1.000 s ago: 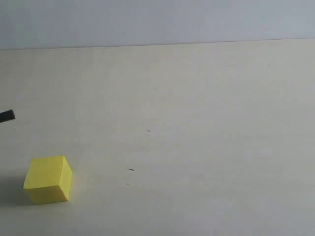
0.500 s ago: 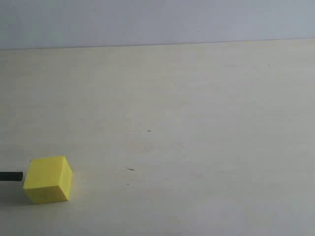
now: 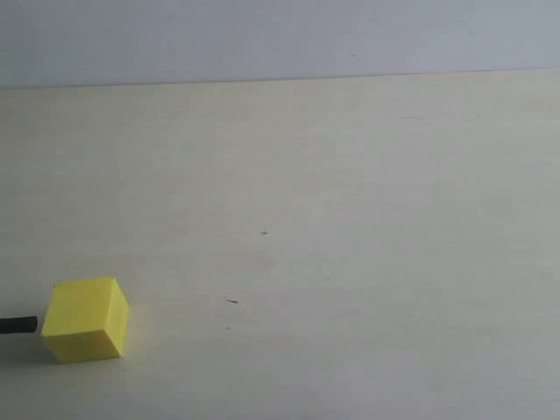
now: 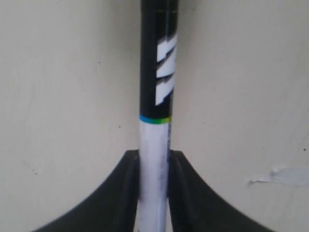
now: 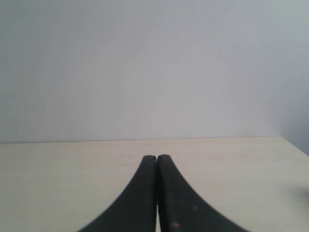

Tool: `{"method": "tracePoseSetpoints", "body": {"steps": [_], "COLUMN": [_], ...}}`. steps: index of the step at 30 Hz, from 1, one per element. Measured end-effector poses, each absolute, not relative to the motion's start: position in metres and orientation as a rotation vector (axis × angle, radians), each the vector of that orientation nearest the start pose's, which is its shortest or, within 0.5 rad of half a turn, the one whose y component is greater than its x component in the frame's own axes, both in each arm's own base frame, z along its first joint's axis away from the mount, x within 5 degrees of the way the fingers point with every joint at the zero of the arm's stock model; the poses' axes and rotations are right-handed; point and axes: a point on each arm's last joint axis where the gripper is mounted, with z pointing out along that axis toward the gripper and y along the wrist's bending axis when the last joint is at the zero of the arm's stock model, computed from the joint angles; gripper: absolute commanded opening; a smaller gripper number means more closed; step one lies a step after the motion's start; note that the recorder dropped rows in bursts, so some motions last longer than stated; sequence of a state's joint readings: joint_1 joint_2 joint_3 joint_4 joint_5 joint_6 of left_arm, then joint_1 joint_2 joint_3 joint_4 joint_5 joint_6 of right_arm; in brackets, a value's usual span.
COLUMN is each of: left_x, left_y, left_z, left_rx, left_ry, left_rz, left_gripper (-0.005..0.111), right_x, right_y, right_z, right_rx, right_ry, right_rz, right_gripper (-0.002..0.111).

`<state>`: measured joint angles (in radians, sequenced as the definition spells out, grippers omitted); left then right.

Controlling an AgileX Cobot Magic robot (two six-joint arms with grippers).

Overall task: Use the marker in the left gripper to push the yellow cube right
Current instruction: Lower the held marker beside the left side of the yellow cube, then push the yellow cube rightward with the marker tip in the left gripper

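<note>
The yellow cube [image 3: 85, 319] sits low at the left of the bench [image 3: 350, 219], with a wide run of bare surface to its right. The marker [image 3: 19, 325] pokes in from the left edge of the exterior view, its black end level with the cube's left face and just beside it. Whether the two touch is hard to tell.

The left gripper [image 4: 154, 158] pinches the marker's white barrel between its fingers [image 4: 126, 193], so the tool looks firmly held. I judge this to be the start of the push. The next move calls for a steady sweep rightward, keeping the tip centred on the face so that the cube slides rather than turns.

The left arm lies outside the exterior view. The left wrist view cuts off the marker's far end and shows no cube. The right gripper [image 5: 157, 162] has its fingers pressed together, holding nothing.
</note>
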<state>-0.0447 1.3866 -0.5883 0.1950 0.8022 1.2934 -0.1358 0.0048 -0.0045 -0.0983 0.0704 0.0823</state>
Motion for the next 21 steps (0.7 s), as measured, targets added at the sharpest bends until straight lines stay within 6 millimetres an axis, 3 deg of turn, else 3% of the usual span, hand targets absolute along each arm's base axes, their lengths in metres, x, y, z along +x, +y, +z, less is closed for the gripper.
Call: {"method": "tracePoseSetpoints", "body": {"steps": [14, 21], "left_x": [0.198, 0.208], "left_y": [0.002, -0.037], "left_z": [0.162, 0.171], "left_rx": [2.139, 2.154], "left_ry": [2.381, 2.201], "left_rz": [0.17, 0.092], "left_gripper": [0.0, 0.0], "right_x": [0.056, 0.056], "right_y": [-0.008, -0.008], "right_z": [0.208, 0.208], "right_rx": [0.099, 0.099], "right_ry": [1.552, 1.552], "right_rz": [-0.125, -0.125], "right_gripper": [0.0, 0.0]}}
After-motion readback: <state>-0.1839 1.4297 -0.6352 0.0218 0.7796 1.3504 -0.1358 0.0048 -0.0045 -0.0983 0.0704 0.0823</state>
